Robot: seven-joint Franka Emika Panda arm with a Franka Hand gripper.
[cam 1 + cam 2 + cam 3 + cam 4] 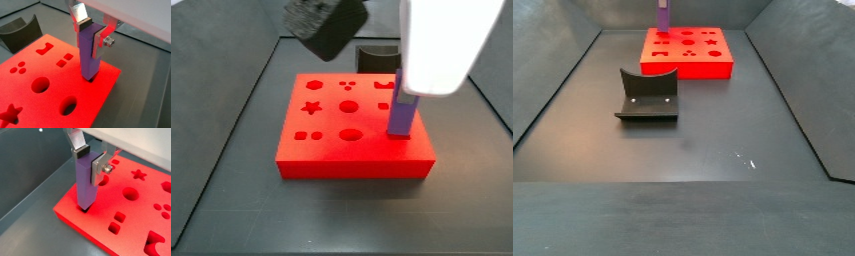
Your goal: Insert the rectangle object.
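The rectangle object (89,52), a purple-blue bar, stands upright between my gripper's (92,31) fingers (103,38). The gripper is shut on its upper end. The bar's lower end meets the top of the red block (47,87) near one edge, and the hole under it is partly hidden by the bar. The other wrist view shows the same bar (84,180), gripper (91,158) and block (133,213). In both side views the bar (402,115) (664,14) stands on the block (345,150) (694,60) under the white arm (445,45).
The block's top has several shaped holes: round, square, star and others (39,84). A dark grey curved holder (647,97) stands on the dark floor in front of the block, also seen in a wrist view (20,31). Sloping grey walls (553,70) ring the floor.
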